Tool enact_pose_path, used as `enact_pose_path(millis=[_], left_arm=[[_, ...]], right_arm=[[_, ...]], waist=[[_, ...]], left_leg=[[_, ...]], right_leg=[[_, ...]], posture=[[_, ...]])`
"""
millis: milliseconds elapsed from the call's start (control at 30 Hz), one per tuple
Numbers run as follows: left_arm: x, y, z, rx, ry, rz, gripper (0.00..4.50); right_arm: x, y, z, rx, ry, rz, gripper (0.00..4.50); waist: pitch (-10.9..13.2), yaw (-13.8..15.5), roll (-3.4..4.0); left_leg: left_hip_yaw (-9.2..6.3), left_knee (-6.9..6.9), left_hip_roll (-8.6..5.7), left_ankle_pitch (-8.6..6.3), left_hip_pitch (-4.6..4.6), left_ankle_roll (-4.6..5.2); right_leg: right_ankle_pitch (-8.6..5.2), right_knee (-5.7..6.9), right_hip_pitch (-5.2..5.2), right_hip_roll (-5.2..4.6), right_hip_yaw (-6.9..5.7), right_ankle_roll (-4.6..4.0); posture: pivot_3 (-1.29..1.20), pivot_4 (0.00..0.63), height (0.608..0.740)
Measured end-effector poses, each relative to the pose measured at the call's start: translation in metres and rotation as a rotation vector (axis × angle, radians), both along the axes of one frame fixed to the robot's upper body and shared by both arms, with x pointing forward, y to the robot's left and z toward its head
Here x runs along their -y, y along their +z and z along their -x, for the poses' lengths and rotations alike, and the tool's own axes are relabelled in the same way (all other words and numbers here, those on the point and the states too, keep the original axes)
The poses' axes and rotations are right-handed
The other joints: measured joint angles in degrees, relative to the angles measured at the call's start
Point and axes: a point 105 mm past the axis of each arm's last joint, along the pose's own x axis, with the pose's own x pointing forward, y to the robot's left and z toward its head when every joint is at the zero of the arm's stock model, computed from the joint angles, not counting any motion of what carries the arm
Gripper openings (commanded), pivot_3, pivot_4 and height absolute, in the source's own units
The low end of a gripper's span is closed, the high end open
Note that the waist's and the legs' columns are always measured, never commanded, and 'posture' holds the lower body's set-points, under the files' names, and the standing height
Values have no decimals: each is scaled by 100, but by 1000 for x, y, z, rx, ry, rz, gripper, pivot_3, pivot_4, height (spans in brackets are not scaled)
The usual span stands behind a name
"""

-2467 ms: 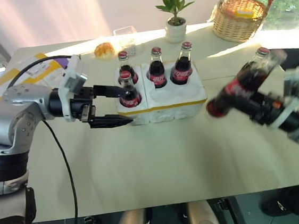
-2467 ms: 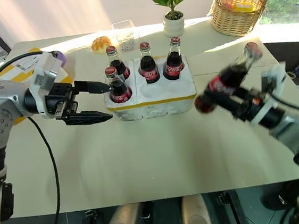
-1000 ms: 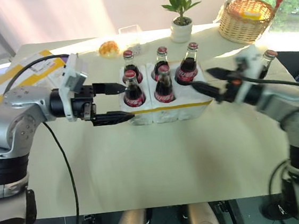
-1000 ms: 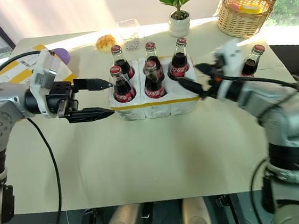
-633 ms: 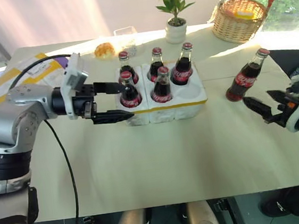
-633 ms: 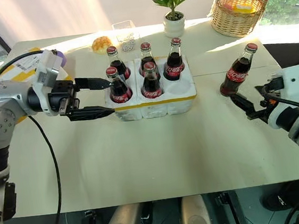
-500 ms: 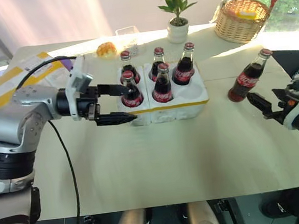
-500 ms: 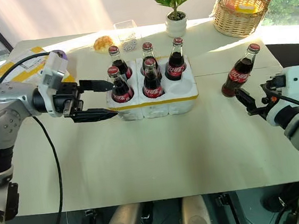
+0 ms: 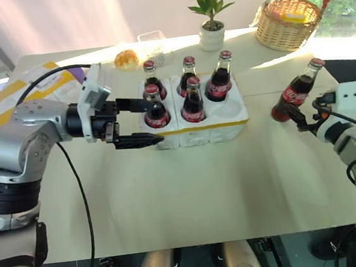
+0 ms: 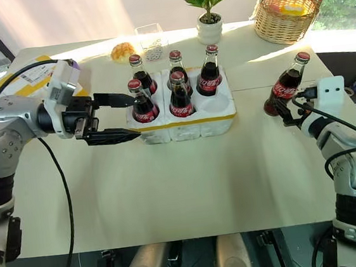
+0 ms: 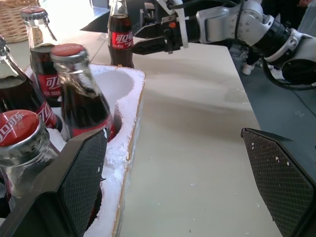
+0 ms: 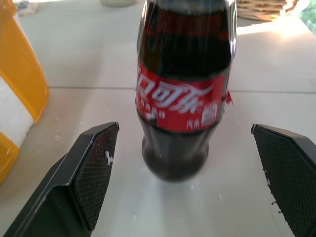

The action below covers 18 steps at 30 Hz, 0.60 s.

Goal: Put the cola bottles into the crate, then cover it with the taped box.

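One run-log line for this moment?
crate: five bottles, one hole empty | right gripper: open around last cola bottle | left gripper: open by crate

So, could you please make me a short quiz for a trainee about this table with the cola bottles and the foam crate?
1. How many cola bottles stand in the crate?
2. True or false: the right claw is shut on the loose bottle.
3. Which hole of the crate is free? A) front right B) back left C) front middle

Key:
1. Five.
2. False. In the right wrist view the bottle stands on the table between the open fingers, which do not touch it.
3. A, the front right hole, as seen from the head camera. The left claw is open beside the crate's left end.
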Motion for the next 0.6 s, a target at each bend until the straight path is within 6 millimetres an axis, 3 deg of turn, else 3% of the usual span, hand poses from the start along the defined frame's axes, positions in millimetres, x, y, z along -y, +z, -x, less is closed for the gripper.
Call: enact_pose_path(millis=[267, 367, 433, 600], left_arm=[[1, 2, 1, 8, 4, 5, 4500], [1, 2, 1, 8, 5, 6, 4500], [2, 2, 1, 8, 5, 6, 4500], [1, 2, 0, 8, 6, 7, 4500]], right_arm=[[2, 3, -25, 20, 17, -53, 4411], [4, -1, -34, 23, 13, -58, 3632], [0, -1, -38, 35, 33, -63, 2771], [0, 0, -38, 43, 43, -79, 2805]], waist=[[0, -2, 1], [1, -2, 1], [1, -7, 1], [3, -16, 4]], left_leg=[[-1, -2, 0, 0, 0, 0], [-1, -2, 0, 0, 0, -1], [-1, -2, 0, 1, 0, -1], [-2, -2, -1, 1, 0, -2]], right_leg=[[0, 0, -1, 1, 0, 0], [0, 0, -1, 2, 0, 0], [0, 0, -1, 2, 1, 0], [0, 1, -2, 2, 1, 0]], posture=[[0, 150, 740], [0, 150, 740], [0, 150, 740], [0, 150, 740]])
